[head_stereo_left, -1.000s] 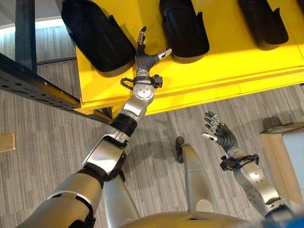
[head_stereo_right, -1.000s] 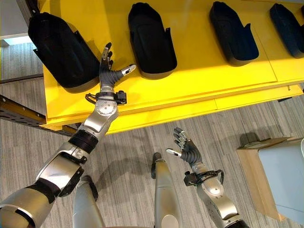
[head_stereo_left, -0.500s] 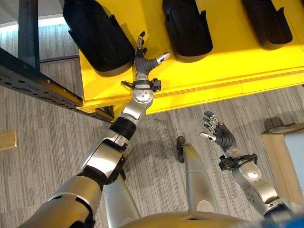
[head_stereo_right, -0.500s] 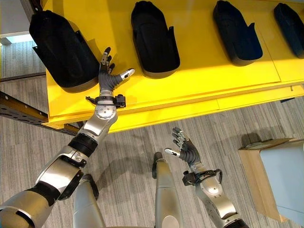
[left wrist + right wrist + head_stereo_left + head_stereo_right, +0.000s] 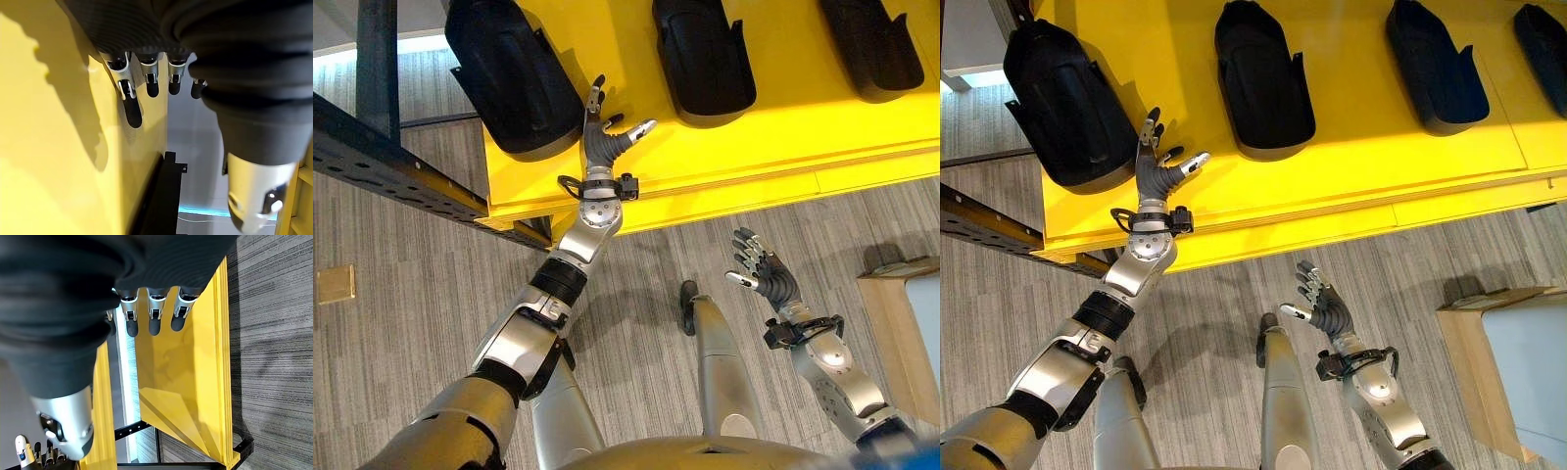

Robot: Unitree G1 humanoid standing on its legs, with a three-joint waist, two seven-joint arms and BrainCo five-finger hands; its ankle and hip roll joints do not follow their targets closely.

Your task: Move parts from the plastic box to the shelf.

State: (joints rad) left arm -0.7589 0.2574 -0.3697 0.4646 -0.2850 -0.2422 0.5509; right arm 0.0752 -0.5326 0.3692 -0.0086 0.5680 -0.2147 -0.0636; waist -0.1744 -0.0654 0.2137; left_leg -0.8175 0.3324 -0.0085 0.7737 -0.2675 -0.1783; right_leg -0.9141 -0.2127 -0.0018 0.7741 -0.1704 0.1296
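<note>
I see left hand (image 5: 602,140) upper centre, fingers spread, empty, over yellow shelf (image 5: 783,137) beside leftmost black part (image 5: 507,73) | right hand (image 5: 766,276) lower right, fingers relaxed, empty, above floor (image 5: 401,284) | other parts (image 5: 1261,73) along shelf top

Left arm extended forward and up, nearly straight; left robot hand (image 5: 604,137) raised, fingers straight and spread, thumb out to the side, nothing held. Right arm bent at the elbow, forearm angled upward; right robot hand (image 5: 762,275) held low, fingers relaxed and splayed, palm empty
</note>
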